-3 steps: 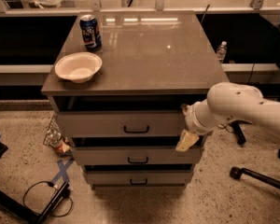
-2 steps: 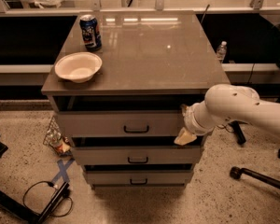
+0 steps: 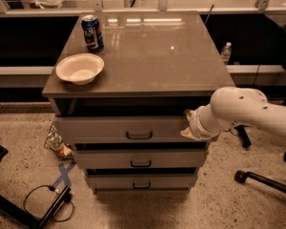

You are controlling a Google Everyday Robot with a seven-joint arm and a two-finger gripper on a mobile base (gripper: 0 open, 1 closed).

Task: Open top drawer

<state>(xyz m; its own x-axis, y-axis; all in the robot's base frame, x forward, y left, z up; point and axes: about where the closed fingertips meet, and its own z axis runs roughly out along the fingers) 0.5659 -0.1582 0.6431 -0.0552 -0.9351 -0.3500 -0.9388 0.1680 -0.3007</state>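
The camera view looks down from the front on a grey table [image 3: 157, 56] with three drawers stacked under its glossy top. The top drawer [image 3: 109, 128] sits directly beneath the top. It has the tallest front, with a small black bar handle [image 3: 139, 136] at its centre. A dark gap runs between the edge of the table's top and the upper edge of this front. Nothing inside the drawer can be made out.

Below it come the middle drawer [image 3: 171, 159] and the bottom drawer [image 3: 171, 181], each narrower, with a like black handle.

The white arm [image 3: 248, 111] reaches in from the right. Its claw [image 3: 188, 132] is at the right end of the top drawer's front, well to the right of the handle, and seems to touch the front. Whether the claw is apart or together cannot be told here.

On the table's left side a blue soda can [image 3: 92, 32] stands upright at the back. A white bowl [image 3: 79, 68] sits just in front of it, near the left edge.

On the speckled floor [image 3: 19, 142], a blue tape cross [image 3: 64, 173] lies left of the drawers, with a black cable [image 3: 38, 194] looped nearby. A clear bottle [image 3: 226, 52] stands behind the table on the right.
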